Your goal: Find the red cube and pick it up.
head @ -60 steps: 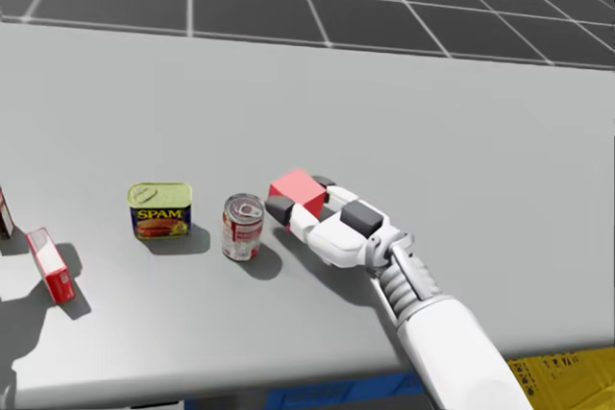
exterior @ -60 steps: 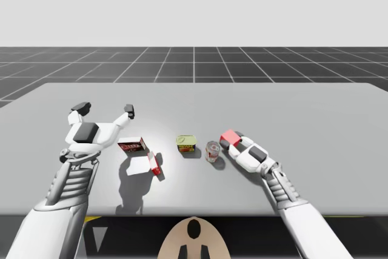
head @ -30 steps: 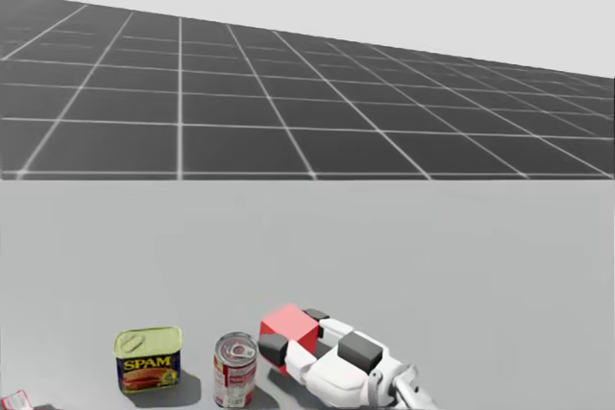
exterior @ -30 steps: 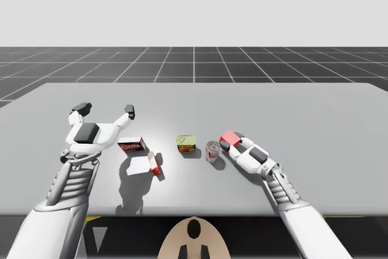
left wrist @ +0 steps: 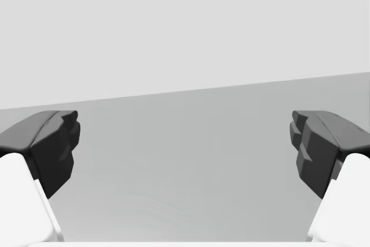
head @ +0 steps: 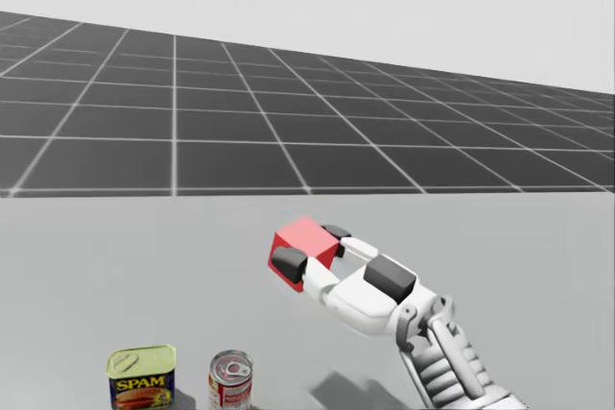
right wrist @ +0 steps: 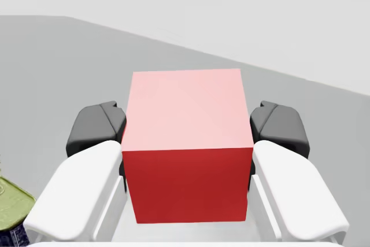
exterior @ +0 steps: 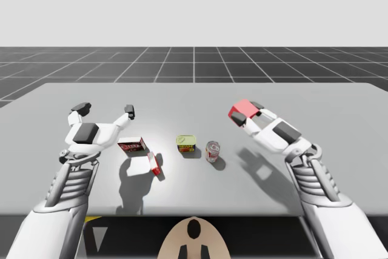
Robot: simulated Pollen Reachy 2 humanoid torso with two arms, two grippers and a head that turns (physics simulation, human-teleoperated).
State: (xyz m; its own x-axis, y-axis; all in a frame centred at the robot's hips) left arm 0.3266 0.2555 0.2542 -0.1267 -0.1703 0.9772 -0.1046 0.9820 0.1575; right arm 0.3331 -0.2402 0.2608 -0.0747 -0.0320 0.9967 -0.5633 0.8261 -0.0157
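Note:
The red cube (exterior: 242, 111) (head: 304, 249) (right wrist: 186, 143) hangs above the table, held between the two dark fingertips of my right gripper (exterior: 247, 113) (head: 309, 247) (right wrist: 186, 131), which is shut on it from both sides. Its shadow falls on the table below. Over the left part of the table my left gripper (exterior: 106, 110) (left wrist: 185, 143) stands open, fingers spread wide, nothing between them.
On the grey table (exterior: 339, 125) stand a green-topped tin (exterior: 186, 143) (head: 141, 375), a small red-and-white can (exterior: 213, 150) (head: 231, 378), a dark red box (exterior: 133, 145) and a flat red-and-white box (exterior: 153, 163), all between my arms.
My right gripper has lifted the red cube off the table, up and to the right, away from the small can. My head has turned upward. The left arm has stayed still.

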